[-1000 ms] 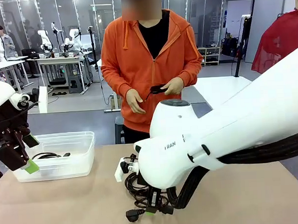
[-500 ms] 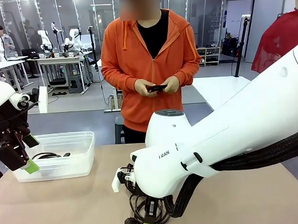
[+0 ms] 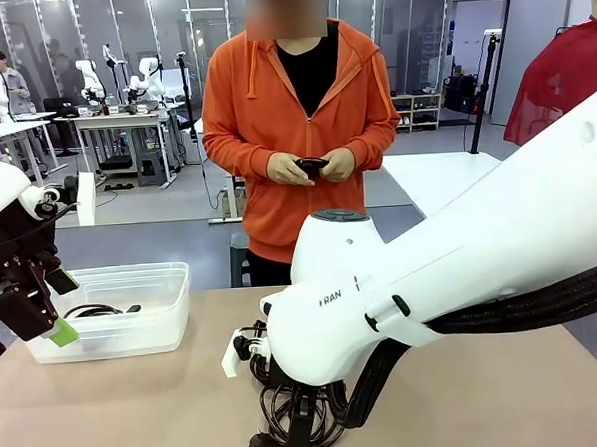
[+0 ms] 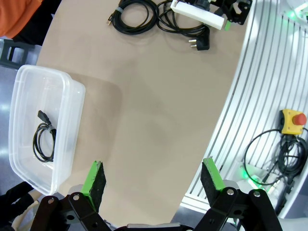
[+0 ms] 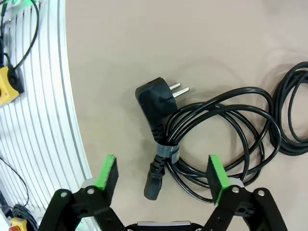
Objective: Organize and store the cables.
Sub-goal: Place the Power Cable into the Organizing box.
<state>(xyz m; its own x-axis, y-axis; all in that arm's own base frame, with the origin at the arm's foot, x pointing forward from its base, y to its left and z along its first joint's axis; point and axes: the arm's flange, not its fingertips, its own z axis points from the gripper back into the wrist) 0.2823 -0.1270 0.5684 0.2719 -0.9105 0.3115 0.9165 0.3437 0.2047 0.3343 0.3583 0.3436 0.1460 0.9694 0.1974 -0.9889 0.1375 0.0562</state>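
Lying on the table (image 5: 144,43), near middle: banded cable coil (image 5: 166,139) with plug (image 5: 154,98), under the right gripper (image 5: 161,166), fingers spread wide, grasping nothing. Left gripper (image 4: 153,166) spread, empty, beside the left-side clear bin (image 4: 72,91) holding a small cable coil (image 4: 44,144).

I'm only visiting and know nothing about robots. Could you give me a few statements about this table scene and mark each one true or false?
1. The clear tub holds one coiled cable. True.
2. The right gripper is clamped on a cable. False: the right gripper stands open above a banded cable coil that lies on the table.
3. The person in the orange hoodie holds a small dark object with both hands. True.
4. The left gripper carries a cable. False: the left gripper is open with nothing between its fingers.
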